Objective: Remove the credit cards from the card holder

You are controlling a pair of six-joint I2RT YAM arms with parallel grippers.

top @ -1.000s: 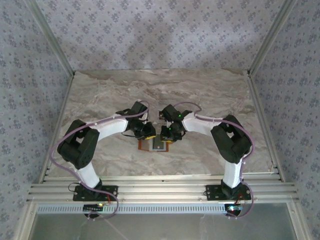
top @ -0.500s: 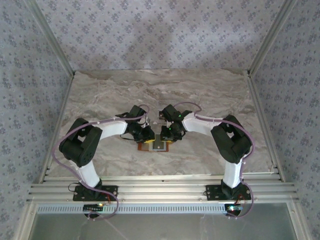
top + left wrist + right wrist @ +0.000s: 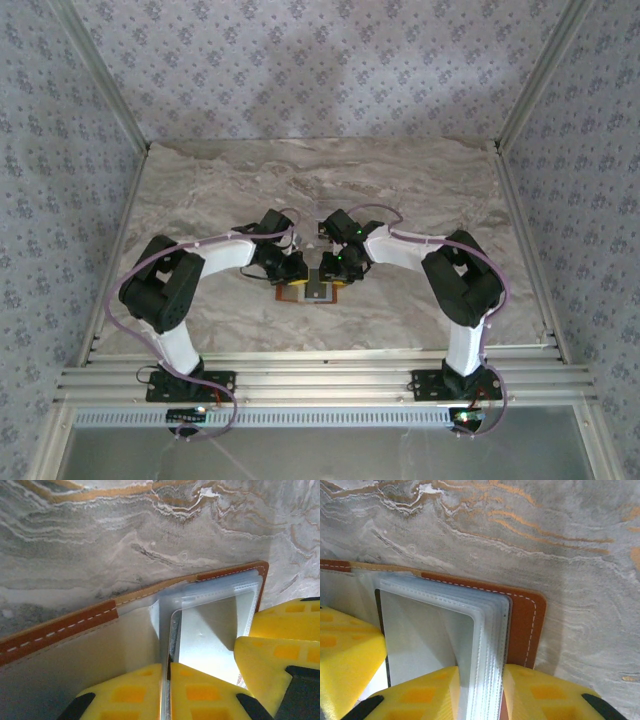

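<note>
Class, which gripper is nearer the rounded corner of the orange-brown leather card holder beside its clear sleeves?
Right. The right gripper straddles the clear plastic sleeves close to that corner. The left gripper pinches a thin pale edge farther off, across the sleeves.

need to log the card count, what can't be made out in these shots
Left wrist: credit card, lower part cut off by the left claw; face washed out.
Right wrist: card count in the plastic sleeves, frosted, pinched by the right claw.
Top: card holder, tiny, under both claws.
</note>
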